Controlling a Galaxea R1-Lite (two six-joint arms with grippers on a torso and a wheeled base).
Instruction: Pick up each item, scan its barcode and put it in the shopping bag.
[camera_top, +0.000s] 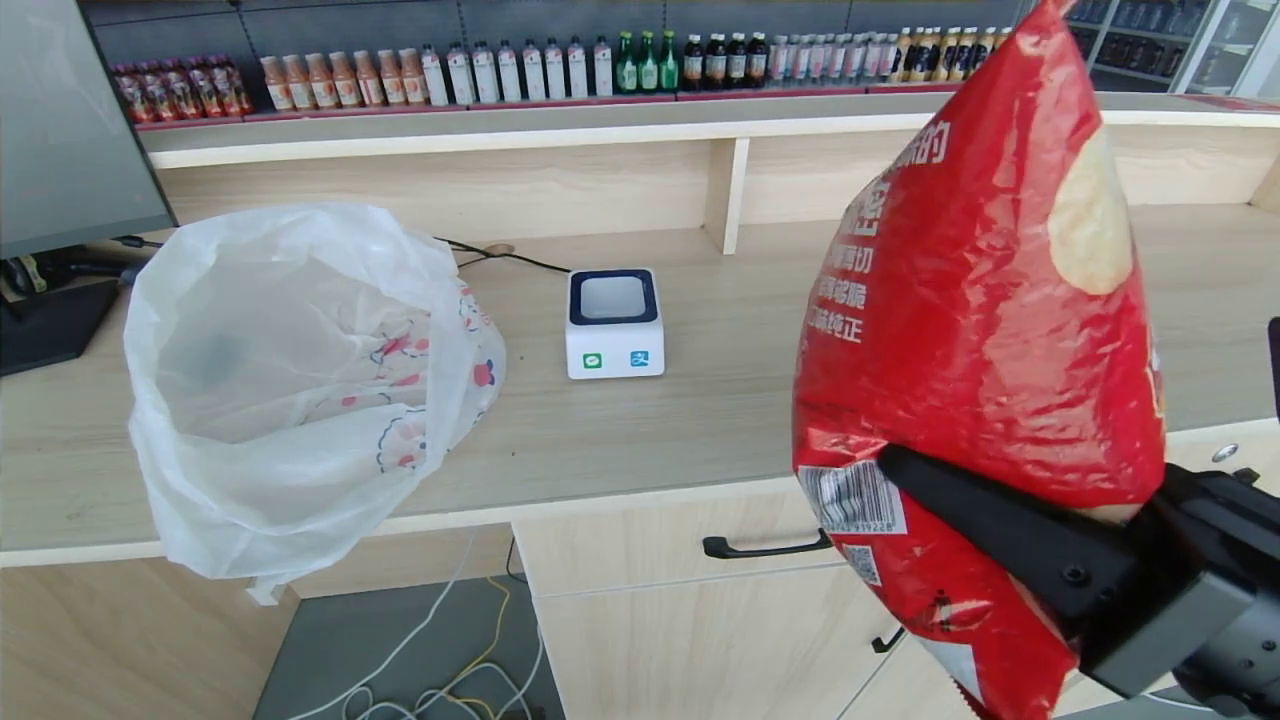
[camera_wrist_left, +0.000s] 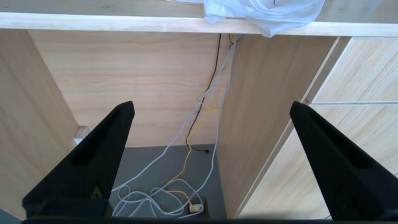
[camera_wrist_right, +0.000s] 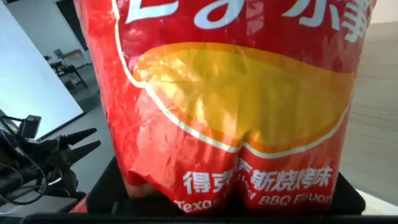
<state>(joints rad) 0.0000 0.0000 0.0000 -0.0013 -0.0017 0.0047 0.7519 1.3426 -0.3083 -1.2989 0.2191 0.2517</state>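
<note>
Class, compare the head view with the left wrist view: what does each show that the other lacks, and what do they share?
Head view only: the red chip bag clamped in the right gripper, the white scanner, the bottles on the shelf. Left wrist view only: the open left gripper. Both: the plastic shopping bag, the wooden counter, cables on the floor.

counter — wood | shopping bag left, overhanging front edge | scanner centre | monitor base — far left

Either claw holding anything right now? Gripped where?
Right claw grips the red chip bag at its lower end, beside the barcode. Left claw is open, empty.
</note>
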